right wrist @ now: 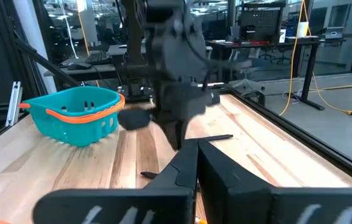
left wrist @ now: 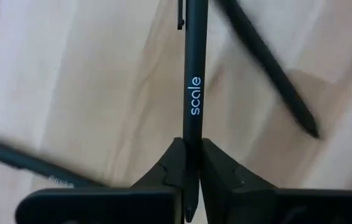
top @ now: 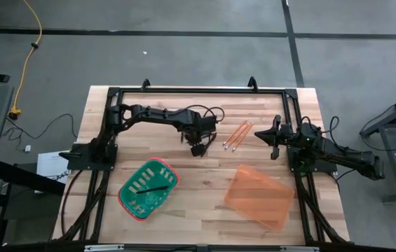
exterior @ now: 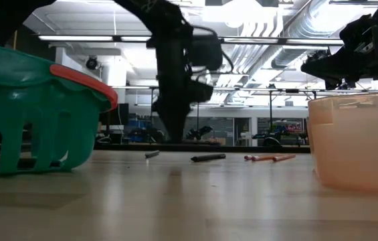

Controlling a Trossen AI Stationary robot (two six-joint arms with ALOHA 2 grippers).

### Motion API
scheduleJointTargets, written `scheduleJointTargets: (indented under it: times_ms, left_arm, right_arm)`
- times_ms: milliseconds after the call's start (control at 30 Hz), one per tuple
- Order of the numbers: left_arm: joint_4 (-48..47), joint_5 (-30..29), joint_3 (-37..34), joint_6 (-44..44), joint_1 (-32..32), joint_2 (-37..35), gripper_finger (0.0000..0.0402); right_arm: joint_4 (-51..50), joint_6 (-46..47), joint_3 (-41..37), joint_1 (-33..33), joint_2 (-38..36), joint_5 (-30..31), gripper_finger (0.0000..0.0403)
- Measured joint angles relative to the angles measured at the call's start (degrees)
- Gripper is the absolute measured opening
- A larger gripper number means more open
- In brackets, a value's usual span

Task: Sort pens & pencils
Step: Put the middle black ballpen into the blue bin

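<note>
- We see the left gripper (top: pixel 199 148) out over the middle of the table (top: pixel 183 210), nearer the far edge than the near one, its arm reaching in from the middle of the left edge.
- In the left wrist view its fingers (left wrist: pixel 174 163) are pinched tight on a black pen (left wrist: pixel 192 81) marked "scale"; the pen runs straight out from between them.
- Two more pens lie on the wood under that gripper in the left wrist view: one (left wrist: pixel 269 65) slanting off to one side, another (left wrist: pixel 20 160) partly hidden by the gripper body.
- In the low view, one dark pen (exterior: pixel 208 158) lies flat on the table just beside the left arm's shadowed gripper.
- A fourth pen (top: pixel 150 188) rests inside the green basket (top: pixel 132 183), which stands toward the near left part of the table.
- The pencils (top: pixel 237 134) lie close together, side by side and slanted, between the two grippers and near the far edge.
- The orange tray (top: pixel 257 197) sits toward the near right corner; we see nothing in it.
- The right gripper (top: pixel 270 135) waits by the right edge, just beside the pencils, above the table; in the right wrist view its fingers (right wrist: pixel 185 167) are pressed together with nothing between them.
</note>
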Motion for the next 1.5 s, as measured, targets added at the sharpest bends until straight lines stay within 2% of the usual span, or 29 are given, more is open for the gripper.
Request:
scheduleJointTargets:
  times_ms: [267,433,600,833,1100,1267,1500]
  left_arm:
    - [-5.5,-0.3,4.3,-0.3,-2.8,-3.9,0.0019]
    - [-6.8,-0.5,0.7,-2.4,-7.5,-9.6,0.0013]
    - [-6.4,-1.3,-6.0,-6.7,-12.5,-17.6,0.0014]
    - [-5.6,-1.9,-17.6,-18.7,-18.8,-31.8,0.0017]
    - [-6.9,-3.7,-27.2,-35.6,-29.8,-44.9,0.0017]
    - [-7.7,-3.6,-30.5,-48.0,-39.2,-48.5,0.0019]
    - [-7.6,-0.3,-31.8,-60.6,-51.8,-48.3,0.002]
  right_arm:
    - [0.0,0.0,0.0,0.0,0.1,0.0,0.0]
    - [0.0,0.0,0.0,0.0,0.6,0.0,0.0]
    - [0.0,0.0,0.0,0.0,1.1,0.0,0.0]
    - [0.0,0.0,0.0,0.0,1.1,0.0,0.0]
    - [0.0,0.0,0.0,0.0,1.1,0.0,0.0]
    - [0.0,0.0,0.0,0.0,1.1,0.0,0.0]
    - [0.0,0.0,0.0,0.0,1.1,0.0,0.0]
